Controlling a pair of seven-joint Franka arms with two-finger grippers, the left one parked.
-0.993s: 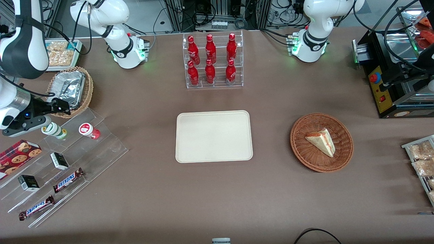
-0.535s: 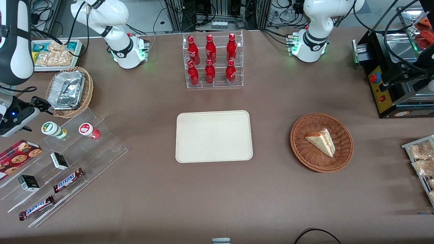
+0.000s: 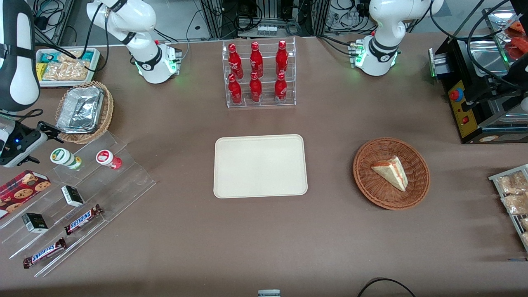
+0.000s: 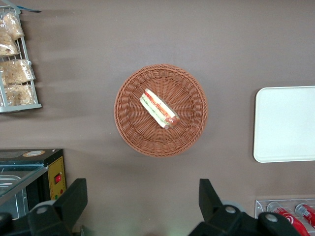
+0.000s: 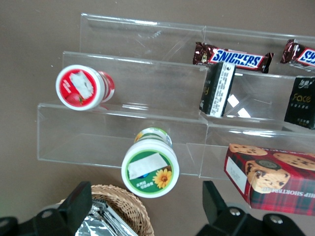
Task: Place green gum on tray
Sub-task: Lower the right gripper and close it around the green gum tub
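So far nothing of the placing is done, as the pictures show it. Nearest the front camera, at the working arm's end of the table, a clear stepped display rack (image 3: 78,194) carries Snickers bars (image 3: 82,219) and small dark boxes (image 3: 72,195) on its lower steps, with a cookie box (image 3: 21,187) beside them. On its top step the green gum (image 3: 64,158) stands upright, just beside the red-lidded bottle (image 3: 108,159) and apart from it. The gripper (image 3: 43,134) hovers close by the green gum, a little farther from the camera, and does not touch it. In the wrist view its fingers (image 5: 74,201) are spread wide with nothing between them, the gum's lid (image 5: 150,168) showing in the gap. The tray (image 3: 260,166) lies bare at mid-table, well apart from the rack. Farther off sits a wicker basket (image 3: 107,111) holding a foil tray (image 3: 80,109). Still to do, I judge: closing on the green gum, lifting it, carrying it across and setting it down.
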